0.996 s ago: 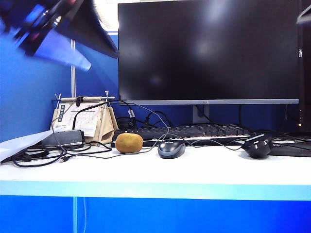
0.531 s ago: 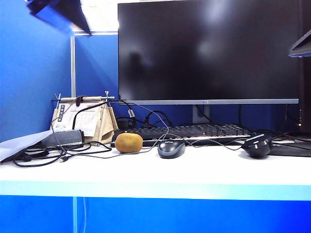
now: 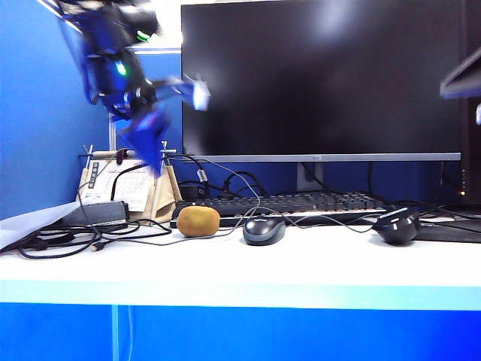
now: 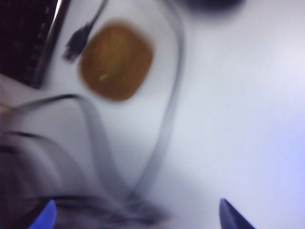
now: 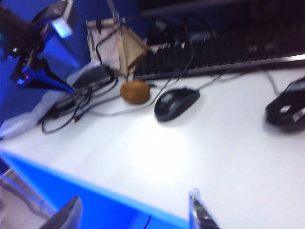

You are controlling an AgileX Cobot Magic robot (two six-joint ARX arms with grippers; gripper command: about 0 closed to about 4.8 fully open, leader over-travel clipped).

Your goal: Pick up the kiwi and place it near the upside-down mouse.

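On the white desk [image 3: 301, 263], well back from the front edge, the kiwi [image 3: 199, 221] lies on its side among loose black cables [image 3: 68, 242]. Just beside it sits a smooth dark-grey mouse [image 3: 264, 230], and well apart at the other end rests the upside-down mouse [image 3: 397, 226], glossy black with a pale strip. Behind them runs a black keyboard [image 3: 301, 203], then a large dark monitor [image 3: 323, 79].

The left end effector [image 3: 161, 120] hangs blurred in the air above and to the left of the kiwi, its blue fingers spread wide and empty. The right end effector [image 5: 133, 214] is held high over the desk's front edge, its fingertips [image 5: 200, 212] apart, apparently holding nothing.
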